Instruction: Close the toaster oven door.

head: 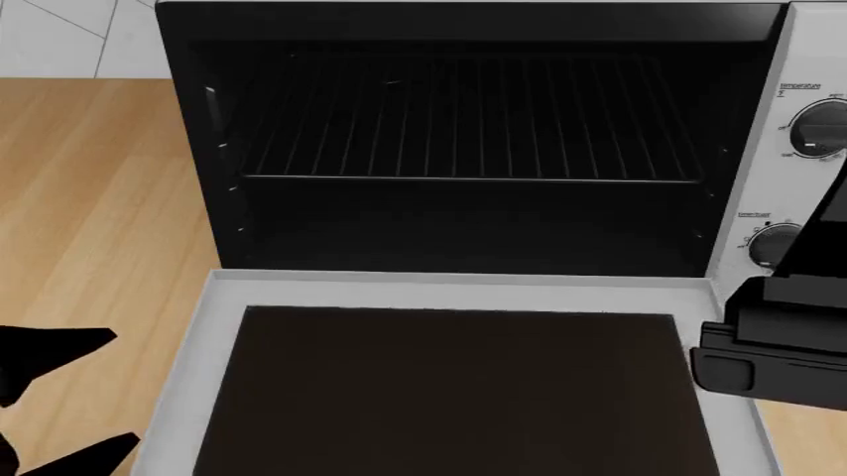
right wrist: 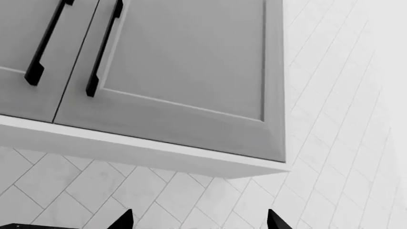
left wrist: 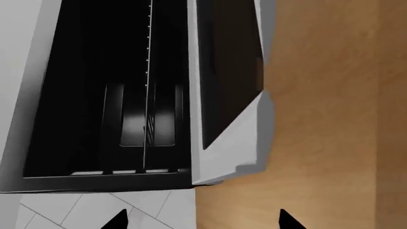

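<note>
The toaster oven door [head: 457, 387] lies flat open, pale frame around dark glass, on the wooden counter [head: 93, 198] before the toaster oven [head: 794, 59], wire rack [head: 477, 129] bare inside. Left gripper [left wrist: 200, 222] spread wide beside the door's edge. Right gripper [right wrist: 198, 220] also parted (its camera sees only grey cabinet doors [right wrist: 184, 62] and herringbone tile).
</note>
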